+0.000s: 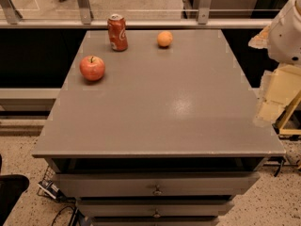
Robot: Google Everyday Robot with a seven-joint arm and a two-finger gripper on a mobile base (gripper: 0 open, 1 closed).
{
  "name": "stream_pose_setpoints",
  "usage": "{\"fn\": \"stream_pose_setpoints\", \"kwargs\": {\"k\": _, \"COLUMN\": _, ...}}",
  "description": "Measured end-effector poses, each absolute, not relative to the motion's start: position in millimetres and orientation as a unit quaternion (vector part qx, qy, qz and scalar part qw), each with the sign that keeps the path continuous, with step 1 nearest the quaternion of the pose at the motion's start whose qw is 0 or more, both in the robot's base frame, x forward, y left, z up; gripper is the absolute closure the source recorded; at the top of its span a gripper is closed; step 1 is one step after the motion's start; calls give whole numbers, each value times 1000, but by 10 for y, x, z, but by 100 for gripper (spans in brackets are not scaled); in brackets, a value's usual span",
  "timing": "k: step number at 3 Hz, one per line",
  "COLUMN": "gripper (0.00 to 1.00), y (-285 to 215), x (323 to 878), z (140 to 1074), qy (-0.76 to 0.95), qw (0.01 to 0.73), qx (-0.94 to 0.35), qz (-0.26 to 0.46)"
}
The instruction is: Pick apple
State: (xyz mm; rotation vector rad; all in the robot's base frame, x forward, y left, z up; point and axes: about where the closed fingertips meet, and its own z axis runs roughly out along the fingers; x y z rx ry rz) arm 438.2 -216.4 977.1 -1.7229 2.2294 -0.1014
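The apple (92,68) is round and red with a short dark stem. It sits on the grey cabinet top (155,102) near the left edge, towards the back. My gripper (274,99) hangs at the right edge of the view, beyond the cabinet's right side, under the white arm (287,29). It is far from the apple and holds nothing that I can see.
A red soda can (117,32) stands upright behind and to the right of the apple. A small orange fruit (164,38) lies at the back middle. A metal railing (141,18) runs behind the cabinet. Drawers (155,185) are below the front edge.
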Motion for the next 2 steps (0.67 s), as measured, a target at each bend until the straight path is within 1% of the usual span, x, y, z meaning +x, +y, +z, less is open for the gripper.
{"fn": "stream_pose_setpoints", "kwargs": {"k": 1, "gripper": 0, "y": -2164, "x": 4383, "z": 9772, "qy": 781, "qw": 161, "qx": -603, "qz": -36}}
{"fn": "stream_pose_setpoints", "kwargs": {"k": 2, "gripper": 0, "y": -2122, "x": 4470, "z": 9821, "qy": 782, "qw": 179, "qx": -595, "qz": -40}}
